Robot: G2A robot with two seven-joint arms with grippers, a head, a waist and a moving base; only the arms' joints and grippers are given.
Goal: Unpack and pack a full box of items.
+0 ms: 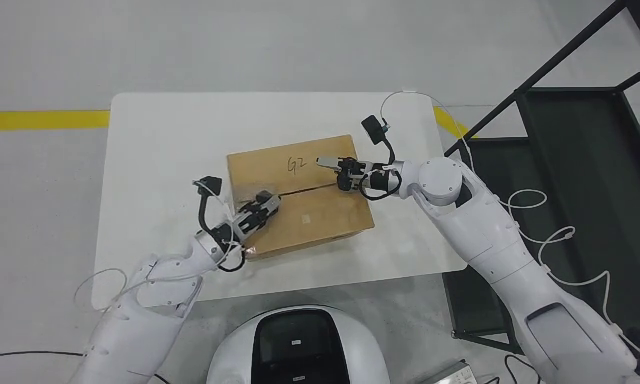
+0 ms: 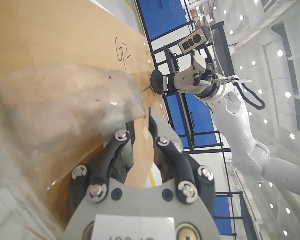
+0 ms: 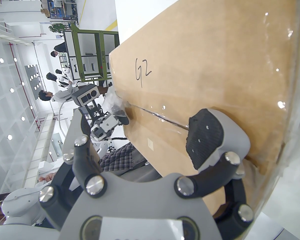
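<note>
A shut cardboard box (image 1: 312, 219) marked G2 lies in the middle of the white table (image 1: 160, 164). My left gripper (image 1: 264, 210) is at the box's left end, at the centre seam. It is opening beside a strip of clear tape (image 2: 77, 96) that lifts off the box (image 2: 52, 26); its fingertips (image 2: 152, 126) are partly hidden behind the strip. My right gripper (image 1: 336, 170) stands open over the right end of the seam. One black pad (image 3: 205, 138) rests on the box top (image 3: 215, 51) beside the seam, the other finger is up in the air above the box.
A black metal frame with steps (image 1: 560, 154) stands just past the table's right edge. Bare table surface runs along the left and far sides of the box. A yellow floor line (image 1: 50, 119) passes behind the table.
</note>
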